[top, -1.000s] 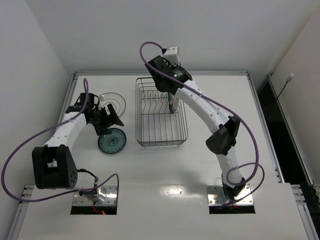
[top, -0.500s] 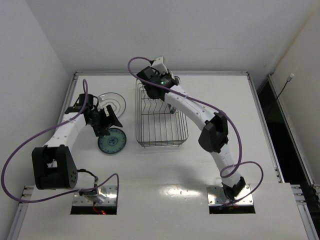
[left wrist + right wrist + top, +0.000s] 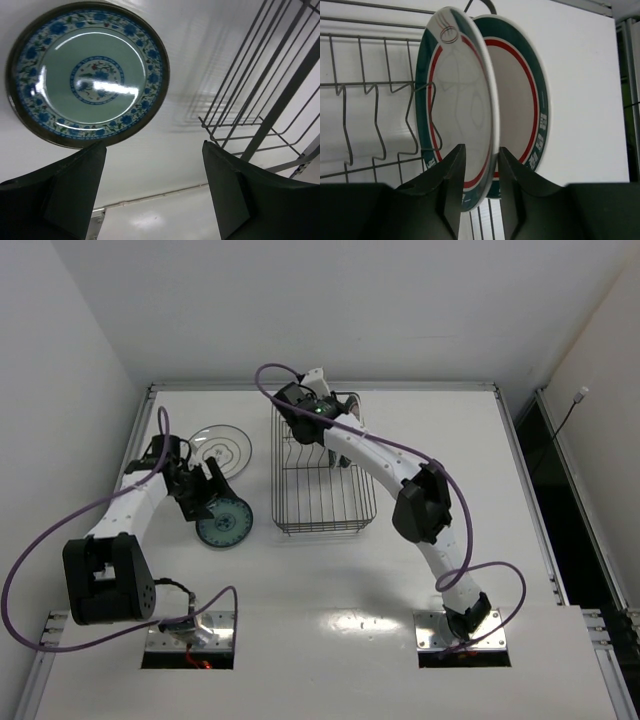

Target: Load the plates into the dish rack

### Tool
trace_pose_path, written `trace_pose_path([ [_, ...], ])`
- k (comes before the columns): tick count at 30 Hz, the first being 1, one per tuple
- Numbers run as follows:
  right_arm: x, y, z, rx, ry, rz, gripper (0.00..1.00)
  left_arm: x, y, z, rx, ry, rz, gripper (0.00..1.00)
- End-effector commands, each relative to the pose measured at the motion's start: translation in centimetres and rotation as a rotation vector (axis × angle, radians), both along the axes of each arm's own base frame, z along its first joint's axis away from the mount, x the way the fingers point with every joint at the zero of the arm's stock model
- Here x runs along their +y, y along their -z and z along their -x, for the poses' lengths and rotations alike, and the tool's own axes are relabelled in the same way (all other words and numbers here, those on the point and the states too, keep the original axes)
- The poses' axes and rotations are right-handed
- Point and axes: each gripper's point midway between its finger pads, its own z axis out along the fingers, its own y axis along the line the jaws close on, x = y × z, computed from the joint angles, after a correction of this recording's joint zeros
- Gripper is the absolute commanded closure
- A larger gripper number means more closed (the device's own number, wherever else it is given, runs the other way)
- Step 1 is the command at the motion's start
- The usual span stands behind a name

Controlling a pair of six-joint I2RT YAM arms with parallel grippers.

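Right hand [image 3: 481,150] astride front plate [image 3: 460,90] in rack [image 3: 370,84]

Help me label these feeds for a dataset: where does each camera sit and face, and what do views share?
Top external: above and behind the arms, looking down on the table; both arms show.
Left wrist: on the left arm, facing the teal plate and dish rack corner; left jaws apart.
Right wrist: on the right arm, facing two plates standing in the rack; right jaws astride the nearer.
Shared: all three show the rack; top and left wrist, the teal plate.
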Motion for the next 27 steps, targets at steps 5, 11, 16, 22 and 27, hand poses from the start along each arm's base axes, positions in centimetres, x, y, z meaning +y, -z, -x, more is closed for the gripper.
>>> trace_pose_path([
  [5, 1.0, -9.0, 0.5, -0.099, -0.088, -0.166, 0.44, 4.7, 1.0, 1.2, 0.012, -0.168, -0.059, 0.23],
  [11, -0.6, -15.5, 3.5, -0.148, -0.176, -0.250, 0.29, 8.5, 3.1, 1.5, 0.030, -0.381, 0.017, 0.23],
  [16, -0.5, -17.1, 7.1, -0.091, -0.327, -0.377, 0.27, 10.5, 1.7, -2.3, -0.075, -0.451, 0.033, 0.23],
  [22, -0.7, -14.3, 10.9, 0.044, -0.421, -0.467, 0.27, 11.2, 0.3, -9.1, -0.252, -0.520, 0.203, 0.23],
  [27, -2.4, -13.6, 11.6, 0.072, -0.417, -0.490, 0.27, 11.8, 2.0, -13.9, -0.242, -0.498, 0.189, 0.23],
])
